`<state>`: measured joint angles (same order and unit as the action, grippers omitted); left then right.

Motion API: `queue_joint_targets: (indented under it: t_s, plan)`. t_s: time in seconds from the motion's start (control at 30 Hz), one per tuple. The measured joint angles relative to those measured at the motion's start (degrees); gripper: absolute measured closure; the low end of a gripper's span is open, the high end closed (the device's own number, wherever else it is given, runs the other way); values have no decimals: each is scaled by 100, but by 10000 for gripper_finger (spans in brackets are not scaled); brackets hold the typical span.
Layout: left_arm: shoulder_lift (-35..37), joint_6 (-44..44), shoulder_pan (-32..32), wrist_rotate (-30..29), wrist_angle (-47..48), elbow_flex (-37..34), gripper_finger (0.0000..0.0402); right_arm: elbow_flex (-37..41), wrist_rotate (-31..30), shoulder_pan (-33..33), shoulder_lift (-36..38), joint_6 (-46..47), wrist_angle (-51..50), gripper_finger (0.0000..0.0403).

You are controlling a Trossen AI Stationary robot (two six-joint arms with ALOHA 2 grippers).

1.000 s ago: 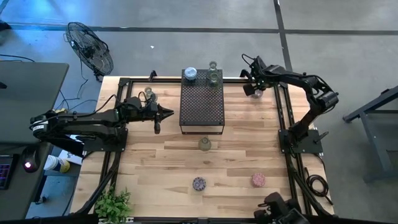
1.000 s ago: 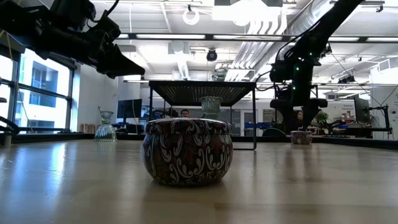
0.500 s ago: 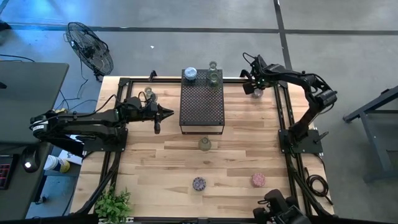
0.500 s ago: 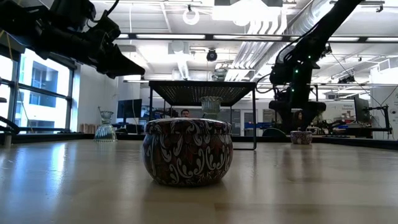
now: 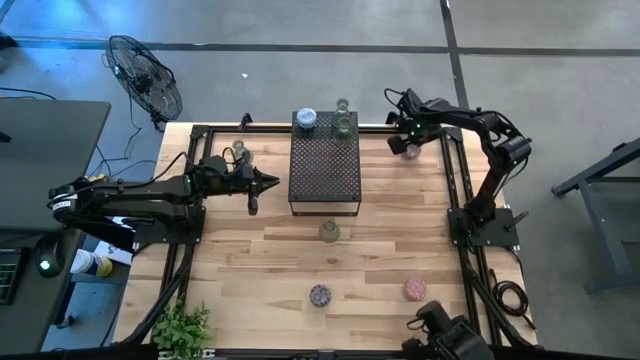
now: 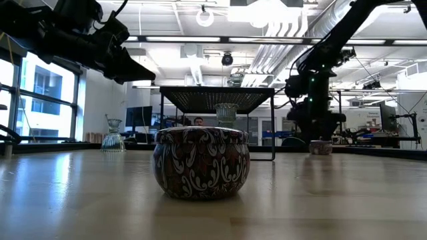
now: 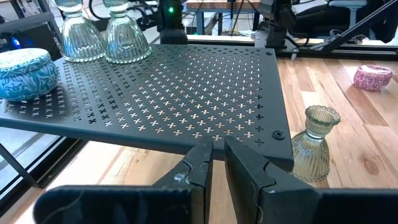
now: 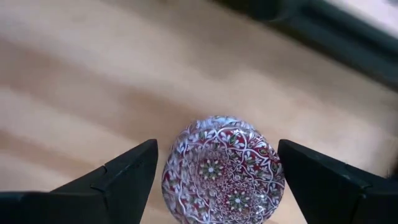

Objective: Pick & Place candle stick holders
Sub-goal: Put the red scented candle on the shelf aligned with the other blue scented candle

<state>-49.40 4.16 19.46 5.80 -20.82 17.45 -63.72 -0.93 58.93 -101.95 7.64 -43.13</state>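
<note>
Right claw (open) straddling patterned holder

Two dark jointed arms with black cabling and small green indicator lights.

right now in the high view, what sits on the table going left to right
left arm's jaws → black perforated metal stand carrying a pale blue round tin and two greenish glass holders → right arm's jaws open over a small red patterned round tin
</note>
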Motion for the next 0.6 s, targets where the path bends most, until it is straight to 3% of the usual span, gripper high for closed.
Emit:
queue_joint_targets:
  t_s: [0.4,0.6]
  plan:
    - [1,0,0,0,0,0,365,0,-133,-544,0,-239,-323,79]
    - [1,-5,0,0,0,0,365,130,-542,-852,0,-276,-222,79]
